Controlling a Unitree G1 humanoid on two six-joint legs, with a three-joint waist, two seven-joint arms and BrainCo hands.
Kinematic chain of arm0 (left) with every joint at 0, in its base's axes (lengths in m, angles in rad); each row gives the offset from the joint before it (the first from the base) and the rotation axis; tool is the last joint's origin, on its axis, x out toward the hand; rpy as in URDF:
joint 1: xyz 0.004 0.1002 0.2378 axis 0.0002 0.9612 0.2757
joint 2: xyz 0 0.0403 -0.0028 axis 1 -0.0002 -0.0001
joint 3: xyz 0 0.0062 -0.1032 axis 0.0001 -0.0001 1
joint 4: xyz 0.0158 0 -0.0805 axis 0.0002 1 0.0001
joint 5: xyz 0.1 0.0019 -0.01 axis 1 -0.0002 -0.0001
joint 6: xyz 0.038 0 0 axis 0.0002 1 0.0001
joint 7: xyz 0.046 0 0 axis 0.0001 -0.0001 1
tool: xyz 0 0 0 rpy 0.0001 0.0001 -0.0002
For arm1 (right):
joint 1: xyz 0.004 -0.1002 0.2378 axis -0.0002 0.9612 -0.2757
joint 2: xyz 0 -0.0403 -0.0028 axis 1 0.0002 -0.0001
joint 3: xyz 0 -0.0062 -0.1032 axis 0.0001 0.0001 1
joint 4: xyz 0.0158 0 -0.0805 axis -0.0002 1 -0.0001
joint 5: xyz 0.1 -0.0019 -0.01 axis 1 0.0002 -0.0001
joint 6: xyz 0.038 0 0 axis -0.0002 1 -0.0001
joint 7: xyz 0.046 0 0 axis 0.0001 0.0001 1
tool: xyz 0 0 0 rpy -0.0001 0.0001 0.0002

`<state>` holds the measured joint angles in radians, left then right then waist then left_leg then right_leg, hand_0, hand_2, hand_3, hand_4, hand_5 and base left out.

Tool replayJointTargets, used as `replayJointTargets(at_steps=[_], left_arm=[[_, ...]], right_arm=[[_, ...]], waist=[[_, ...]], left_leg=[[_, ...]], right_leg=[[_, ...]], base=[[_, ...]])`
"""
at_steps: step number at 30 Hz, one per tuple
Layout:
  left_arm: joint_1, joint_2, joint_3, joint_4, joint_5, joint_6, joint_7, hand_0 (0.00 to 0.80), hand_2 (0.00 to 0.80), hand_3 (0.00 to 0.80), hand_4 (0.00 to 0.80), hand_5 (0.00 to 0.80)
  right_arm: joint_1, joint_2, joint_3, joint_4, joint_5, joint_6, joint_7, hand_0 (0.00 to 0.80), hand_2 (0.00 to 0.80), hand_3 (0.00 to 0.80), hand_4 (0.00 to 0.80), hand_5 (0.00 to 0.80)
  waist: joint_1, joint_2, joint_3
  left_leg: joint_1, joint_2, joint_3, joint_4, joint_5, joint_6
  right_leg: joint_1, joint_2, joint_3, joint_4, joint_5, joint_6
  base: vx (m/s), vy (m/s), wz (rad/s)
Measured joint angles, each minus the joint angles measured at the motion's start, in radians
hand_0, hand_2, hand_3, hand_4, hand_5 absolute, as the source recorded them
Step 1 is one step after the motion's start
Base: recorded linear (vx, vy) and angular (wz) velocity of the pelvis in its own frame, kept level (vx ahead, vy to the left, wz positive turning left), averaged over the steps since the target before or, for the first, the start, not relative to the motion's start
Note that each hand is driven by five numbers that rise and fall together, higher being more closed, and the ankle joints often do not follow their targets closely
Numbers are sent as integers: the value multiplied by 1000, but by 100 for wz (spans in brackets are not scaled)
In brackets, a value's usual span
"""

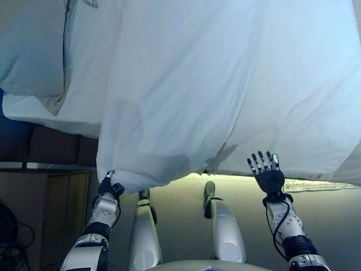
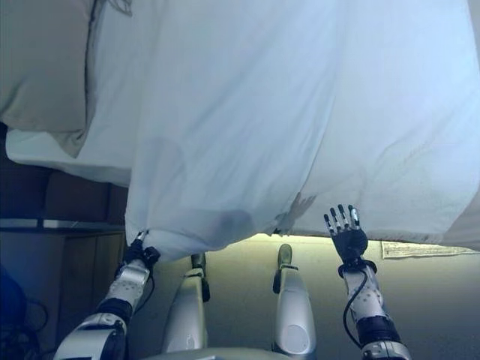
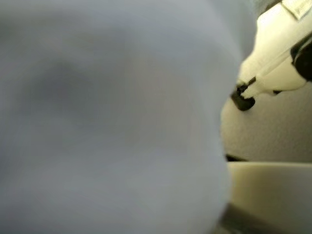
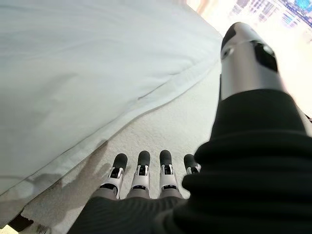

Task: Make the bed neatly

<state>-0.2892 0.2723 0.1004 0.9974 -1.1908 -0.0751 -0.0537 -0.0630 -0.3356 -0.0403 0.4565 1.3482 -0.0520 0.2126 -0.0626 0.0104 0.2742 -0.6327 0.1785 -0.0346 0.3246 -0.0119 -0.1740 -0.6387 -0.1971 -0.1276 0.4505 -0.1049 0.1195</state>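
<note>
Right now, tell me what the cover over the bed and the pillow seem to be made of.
The white cover looks like thin woven cloth, probably cotton, matte: it drapes in soft folds, and its edge bunches over the left hand. The pillow looks like the same matte cloth over soft filling, judging by its rounded, puffy shape. The right hand hangs clear of both.

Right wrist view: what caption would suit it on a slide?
Open right hand hovers over pale bedding beside the white sheet's hanging edge.

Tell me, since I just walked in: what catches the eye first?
A big white sheet fills the view, draped over the bed's edge. The left hand is buried in its hanging corner; the right hand is spread open just below the hem. A pillow lies at the upper left.
</note>
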Motion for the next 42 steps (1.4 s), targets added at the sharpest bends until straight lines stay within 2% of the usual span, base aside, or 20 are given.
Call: replayJointTargets(at_steps=[10, 13, 16, 21, 22, 23, 27, 30, 34, 37, 42], left_arm=[[-88, 8, -11, -79, 2, -80, -13, 800, 800, 800, 800, 800], [-108, 23, -42, -101, 48, -104, 1, 800, 800, 800, 800, 800], [-148, 31, -55, -107, 144, -110, 78, 800, 800, 800, 800, 800], [-206, 59, -105, -96, 329, -94, 310, 800, 800, 800, 800, 800], [-217, 67, -121, -86, 363, -80, 349, 675, 675, 675, 675, 675], [-233, 73, -129, -69, 401, -63, 382, 0, 0, 0, 0, 0], [-271, 92, -174, 25, 538, 47, 485, 0, 0, 0, 0, 0], [-270, 98, -235, 153, 687, 156, 545, 0, 0, 0, 0, 0], [-201, 99, -321, 247, 859, 284, 598, 0, 0, 0, 0, 0], [-161, 97, -337, 259, 873, 303, 603, 0, 0, 0, 0, 0], [-133, 102, -335, 277, 873, 295, 603, 0, 0, 0, 0, 0]], right_arm=[[-69, -5, 0, -123, -1, -39, 31, 0, 0, 0, 0, 0], [-91, -9, 0, -136, -1, -55, 42, 0, 0, 0, 0, 0], [-112, -30, 0, -149, -1, -60, 41, 0, 0, 0, 0, 0], [-131, -40, 9, -170, -1, -63, 32, 0, 0, 0, 0, 0], [-131, -40, 13, -181, -1, -64, 31, 0, 0, 0, 0, 0], [-131, -41, 16, -188, 0, -67, 30, 0, 0, 0, 0, 0], [-140, -51, 41, -204, 13, -82, 24, 0, 0, 0, 0, 0], [-153, -69, 61, -218, 22, -86, 19, 0, 0, 0, 0, 0], [-176, -68, 66, -217, 51, -98, 18, 0, 0, 0, 0, 0], [-187, -61, 75, -216, 60, -103, 18, 0, 0, 0, 0, 0], [-191, -27, 92, -214, 60, -122, 19, 0, 0, 0, 0, 0]], waist=[[1, -15, 55], [6, -17, 60], [14, -19, 62], [2, -20, 63], [-1, -20, 63], [-3, -20, 63], [-3, -24, 65], [-2, -30, 74], [0, -65, 113], [9, -85, 149], [25, -87, 162]], left_leg=[[-229, -25, -30, 123, -6, -1], [-292, -27, -51, 162, -13, -3], [-343, -32, -54, 180, -13, -4], [-402, -33, -59, 195, -11, -4], [-407, -32, -58, 196, -9, -8], [-412, -32, -57, 196, -9, -8], [-431, -27, -57, 202, -9, -8], [-435, -26, -56, 200, -9, -8], [-437, -27, -56, 198, -7, -6], [-422, -31, -57, 191, 0, -3], [-323, -39, -53, 152, 8, 6]], right_leg=[[-237, -30, 14, 172, -45, -10], [-292, -34, 19, 223, -67, -15], [-348, -34, 22, 250, -69, -19], [-403, -34, 22, 260, -68, -20], [-406, -33, 22, 259, -67, -19], [-409, -33, 21, 258, -67, -19], [-416, -30, 12, 249, -67, -18], [-417, -32, 10, 245, -67, -18], [-420, -34, 10, 247, -67, -18], [-404, -41, 10, 245, -67, -17], [-306, -51, 6, 213, -62, -9]], base=[[-83, 62, 9], [-21, 30, 15], [-60, 46, 1], [-32, 57, 1], [0, 0, 0], [0, 0, 0], [0, 0, 0], [-6, 3, 1], [6, -7, 1], [47, -31, 8], [45, -8, 6]])
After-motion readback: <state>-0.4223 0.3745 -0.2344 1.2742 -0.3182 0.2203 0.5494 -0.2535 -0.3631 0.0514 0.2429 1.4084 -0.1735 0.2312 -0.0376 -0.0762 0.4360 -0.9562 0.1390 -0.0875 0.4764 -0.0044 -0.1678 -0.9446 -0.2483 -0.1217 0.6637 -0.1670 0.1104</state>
